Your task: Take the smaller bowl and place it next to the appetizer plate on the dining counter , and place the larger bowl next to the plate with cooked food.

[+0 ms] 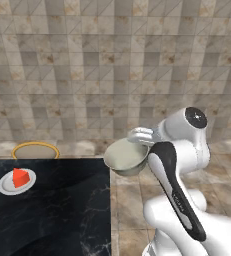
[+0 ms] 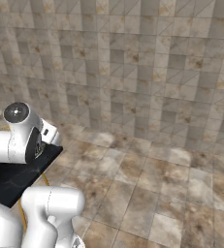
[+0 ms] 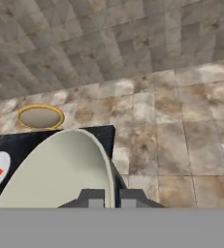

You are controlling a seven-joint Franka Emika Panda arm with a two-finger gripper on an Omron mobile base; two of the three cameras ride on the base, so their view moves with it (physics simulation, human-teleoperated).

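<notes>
Black marble table (image 1: 62, 210) with white veins fills the lower left of the left base view; its right edge meets the mottled brown floor tiles (image 2: 152, 193). Appetizer plate (image 1: 16, 181) with its red wedge sits near the table's left side. Gold-framed stool (image 1: 35, 150) stands beyond the far edge, before a tiled wall (image 1: 87, 60). Hand (image 3: 111, 197) is clamped on the smaller bowl (image 1: 125, 156) rim, holding it tilted in the air just past the table's far right corner.

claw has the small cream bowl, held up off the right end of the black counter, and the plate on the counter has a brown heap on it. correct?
Not quite. The plate on the dining counter carries a bright red wedge, not a brown heap; the left base view shows it. The rest holds: the claw has the smaller bowl, raised past the counter's right end.
</notes>
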